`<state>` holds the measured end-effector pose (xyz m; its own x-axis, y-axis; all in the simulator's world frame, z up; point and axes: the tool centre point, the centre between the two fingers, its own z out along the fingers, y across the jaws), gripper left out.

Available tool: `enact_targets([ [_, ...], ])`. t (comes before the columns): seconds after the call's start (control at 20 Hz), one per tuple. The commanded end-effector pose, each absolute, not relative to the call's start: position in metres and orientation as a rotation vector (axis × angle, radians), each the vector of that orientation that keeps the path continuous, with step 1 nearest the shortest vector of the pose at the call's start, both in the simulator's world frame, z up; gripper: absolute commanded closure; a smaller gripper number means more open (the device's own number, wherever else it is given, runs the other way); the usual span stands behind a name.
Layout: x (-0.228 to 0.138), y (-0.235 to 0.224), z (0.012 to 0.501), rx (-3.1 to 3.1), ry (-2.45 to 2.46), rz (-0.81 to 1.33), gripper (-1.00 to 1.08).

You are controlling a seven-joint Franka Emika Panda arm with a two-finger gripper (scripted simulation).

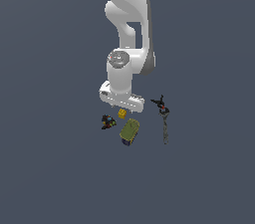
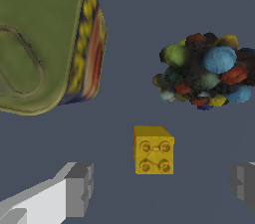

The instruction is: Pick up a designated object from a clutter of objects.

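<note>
Plain slate-grey floor carries everything. Nearest the wrist camera, the gripper hangs with fingers spread, the yellow cube lying free between them; beyond sit the olive-green block and multicoloured lump.

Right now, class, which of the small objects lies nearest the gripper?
The yellow studded cube, lying between the open gripper's fingers; the olive-green block and multicoloured lump sit farther off.
</note>
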<state>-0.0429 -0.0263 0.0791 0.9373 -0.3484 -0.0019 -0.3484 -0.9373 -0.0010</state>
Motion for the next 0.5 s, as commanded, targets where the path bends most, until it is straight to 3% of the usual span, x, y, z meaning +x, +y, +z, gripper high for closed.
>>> enact_targets([
  [0.0, -0.0457, -0.0274, 0.0741, -3.089, 0.572, 0.000, -0.92],
  [0.45, -0.0467, -0.0275, 0.0663, -3.089, 0.574, 0.002, -0.92],
])
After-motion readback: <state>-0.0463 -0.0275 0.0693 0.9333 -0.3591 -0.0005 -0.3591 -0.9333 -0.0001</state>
